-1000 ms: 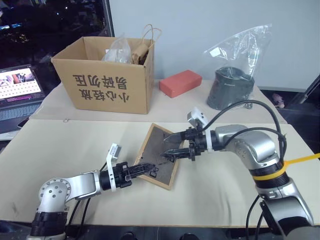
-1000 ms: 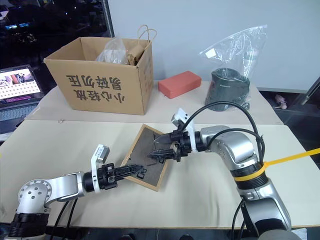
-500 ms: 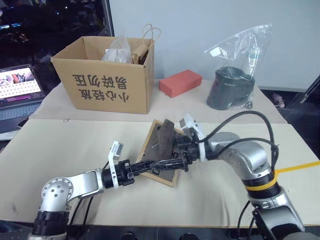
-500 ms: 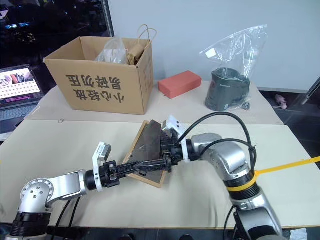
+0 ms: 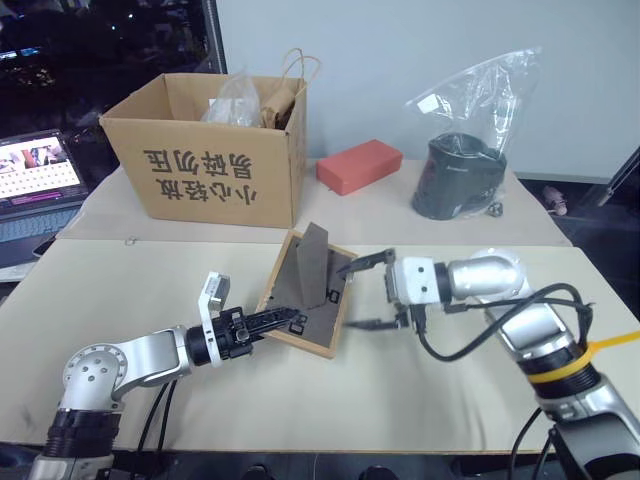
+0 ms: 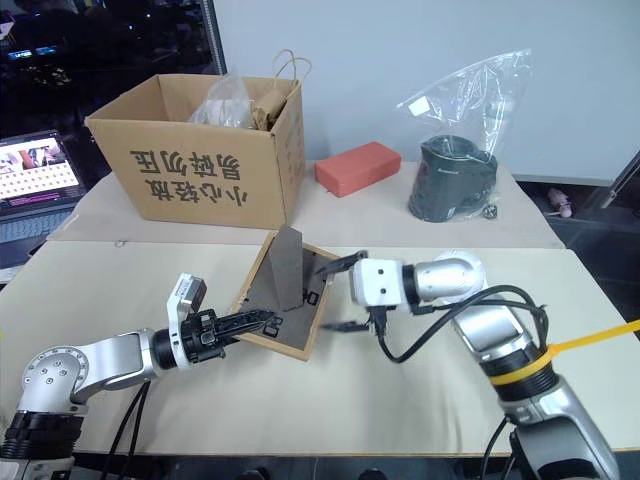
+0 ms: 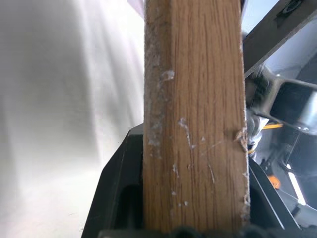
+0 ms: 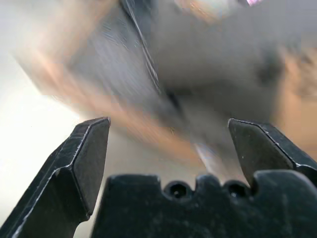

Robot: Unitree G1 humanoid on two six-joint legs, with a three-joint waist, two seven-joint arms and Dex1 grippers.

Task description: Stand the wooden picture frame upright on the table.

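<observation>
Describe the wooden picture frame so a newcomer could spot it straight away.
Start at the cardboard box with black characters on the far side of the table. Just in front of its right corner lies the wooden picture frame, light wood edge, dark back up, easel stand raised. The left gripper clamps its near edge, unlike the red block farther back.
</observation>
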